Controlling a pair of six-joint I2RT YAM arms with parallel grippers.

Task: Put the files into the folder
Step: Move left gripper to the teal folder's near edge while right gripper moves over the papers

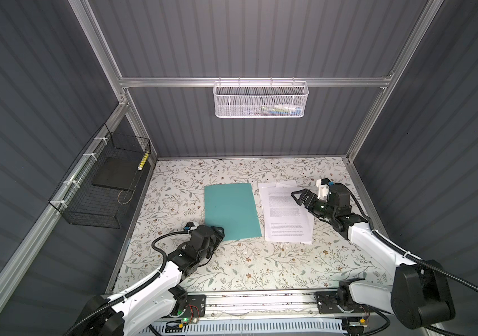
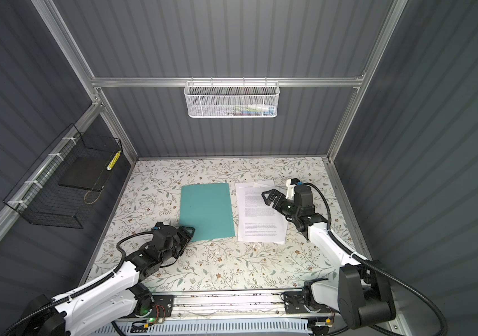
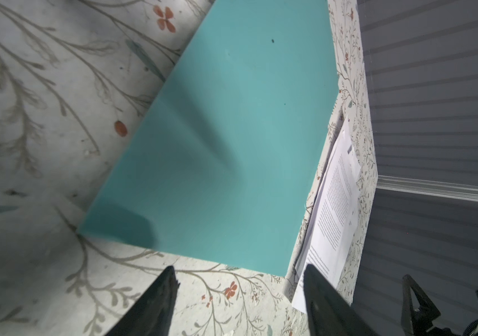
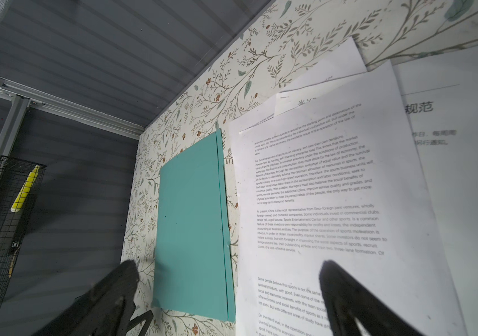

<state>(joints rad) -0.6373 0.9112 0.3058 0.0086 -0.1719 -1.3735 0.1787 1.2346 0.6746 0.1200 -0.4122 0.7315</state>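
Note:
The teal folder lies shut and flat on the flowered table, mid-left. Just right of it lie the files, loosely stacked white sheets printed with black text. My left gripper is low at the folder's near left corner. In the left wrist view its jaws stand apart over bare table, just short of the folder edge. My right gripper hovers open above the files' right side. The right wrist view shows folder and files between its spread jaws.
A black wire basket on the left wall holds a dark grey slab and a yellow marker. A white mesh basket hangs on the back rail. Grey walls enclose the table; a metal rail runs along its front.

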